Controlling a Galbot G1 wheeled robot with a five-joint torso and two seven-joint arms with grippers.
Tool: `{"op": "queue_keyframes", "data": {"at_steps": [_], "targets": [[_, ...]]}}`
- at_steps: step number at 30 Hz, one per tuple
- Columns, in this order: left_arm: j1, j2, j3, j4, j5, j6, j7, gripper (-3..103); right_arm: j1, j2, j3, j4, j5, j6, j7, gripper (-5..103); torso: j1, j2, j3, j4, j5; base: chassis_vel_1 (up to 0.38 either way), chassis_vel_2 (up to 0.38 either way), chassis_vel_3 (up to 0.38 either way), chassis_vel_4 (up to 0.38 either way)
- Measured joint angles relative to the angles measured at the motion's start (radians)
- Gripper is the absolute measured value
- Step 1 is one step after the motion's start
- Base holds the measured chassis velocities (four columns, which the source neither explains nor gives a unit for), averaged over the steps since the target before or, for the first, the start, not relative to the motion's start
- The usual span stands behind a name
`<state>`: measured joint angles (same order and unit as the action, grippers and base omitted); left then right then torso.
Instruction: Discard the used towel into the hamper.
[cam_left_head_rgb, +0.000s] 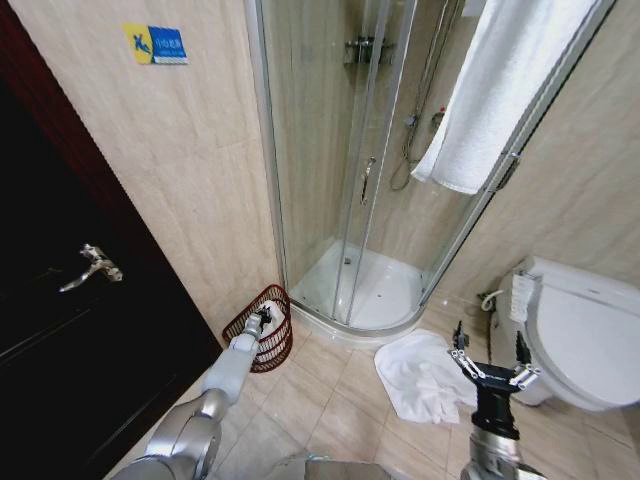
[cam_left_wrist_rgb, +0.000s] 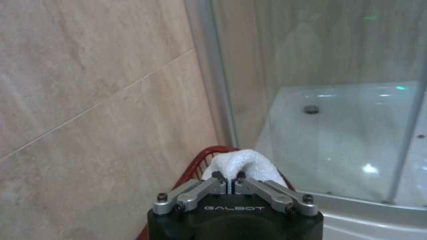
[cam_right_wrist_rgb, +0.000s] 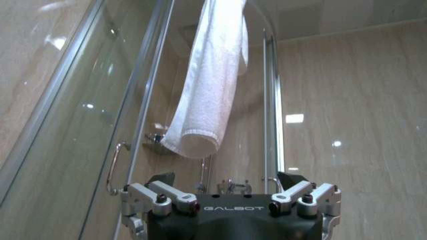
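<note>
Towel (cam_left_wrist_rgb: 240, 162), small white bundle, is pinched in left gripper (cam_left_head_rgb: 262, 322) w/ fingers closed on it, right over hamper (cam_left_head_rgb: 268, 345) at wall beside shower. Step: drop-off, prob. nearly done; next needs fingers to open so it falls inside rim. Bigger white towel (cam_left_head_rgb: 420, 375) lies on floor near toilet. Right gripper (cam_left_head_rgb: 490, 362) waits above it, fingers spread wide, empty

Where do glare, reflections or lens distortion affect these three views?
Head view: wide-angle bowing tilts the glass shower enclosure and the dark door. Left wrist view: bright glints on the white shower tray; the white towel in the left gripper above the reddish-brown woven hamper reads clearly. Right wrist view: light spots reflect off the glossy beige wall tiles beyond the open right gripper.
</note>
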<state>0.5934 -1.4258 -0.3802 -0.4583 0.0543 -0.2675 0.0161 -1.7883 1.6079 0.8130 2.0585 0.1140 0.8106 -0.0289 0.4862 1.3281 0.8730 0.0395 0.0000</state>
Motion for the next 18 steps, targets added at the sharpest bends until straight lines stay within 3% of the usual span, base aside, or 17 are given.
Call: {"op": "queue_keyframes", "data": {"at_steps": [3, 7, 10, 18], "targets": [[-0.01, -0.005, -0.001, 0.013, 0.006, 0.002, -0.024, 3, -0.001, 0.0, 0.004, -0.001, 0.012, 0.01, -0.002, 100, 0.0, 0.0, 0.0, -0.0001, 0.0001, 0.0, 0.0, 0.0, 0.0], [-0.009, -0.007, -0.001, 0.011, 0.016, 0.005, -0.035, 25, -0.004, 0.0, 0.011, -0.003, 0.025, 0.012, -0.016, 100, 0.0, 0.0, 0.0, 0.0, 0.0002, 0.0, 0.0, 0.0, 0.0], [-0.004, -0.007, -0.001, 0.006, 0.021, 0.007, -0.035, 30, -0.006, 0.0, 0.011, -0.003, 0.03, 0.012, -0.019, 100, 0.0, 0.0, 0.0, 0.0, 0.0, 0.0, 0.0, 0.0, 0.0], [0.009, -0.001, -0.008, -0.003, 0.029, 0.008, -0.034, 63, -0.009, 0.0, 0.011, -0.008, 0.033, 0.013, -0.025, 100, 0.0, 0.0, 0.0, 0.0, 0.0001, 0.0, 0.0, 0.0, 0.0]]}}
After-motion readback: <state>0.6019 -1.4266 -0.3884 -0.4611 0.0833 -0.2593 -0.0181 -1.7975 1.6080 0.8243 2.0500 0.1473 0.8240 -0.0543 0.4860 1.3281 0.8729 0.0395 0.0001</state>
